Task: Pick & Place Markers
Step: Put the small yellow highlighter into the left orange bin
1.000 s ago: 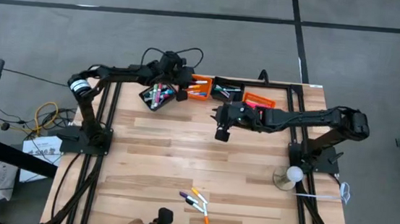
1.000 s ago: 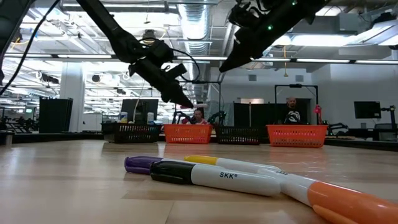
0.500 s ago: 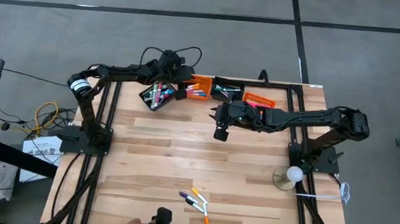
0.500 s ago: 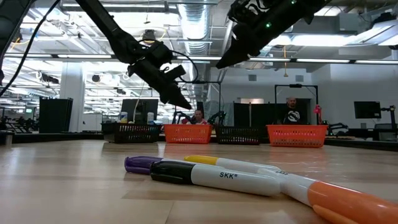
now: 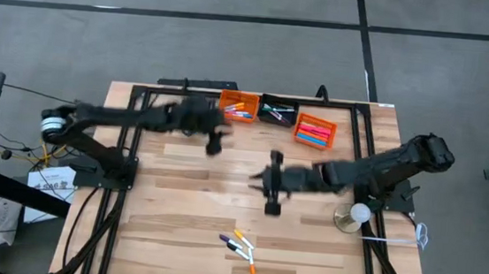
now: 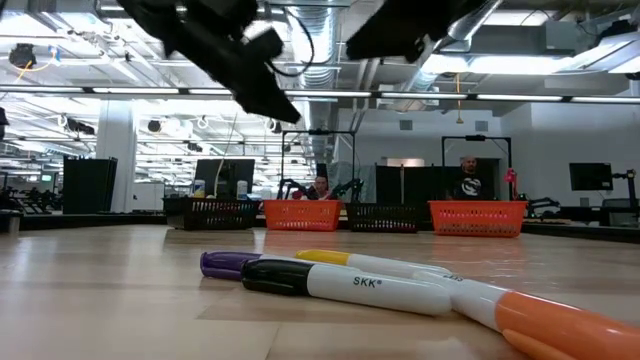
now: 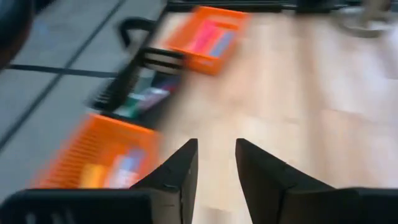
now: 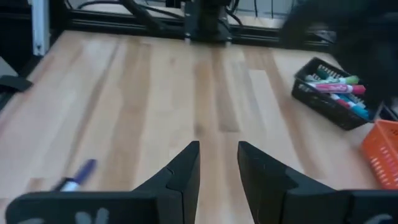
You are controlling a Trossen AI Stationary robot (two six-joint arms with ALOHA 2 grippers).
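A small cluster of loose markers (image 5: 239, 245) lies near the table's (image 5: 177, 193) front edge, purple, black, yellow and orange caps showing. Along the far edge stand an orange bin (image 5: 238, 106), a black bin (image 5: 278, 112) and a second orange bin (image 5: 314, 131), each with markers inside. The left gripper (image 5: 215, 143) is blurred above bare wood, its fingers slightly parted, holding nothing. The right gripper (image 5: 273, 191) hovers mid-table, narrowly parted, empty. A fourth black bin (image 8: 333, 93) of markers shows in the right wrist view and the low view.
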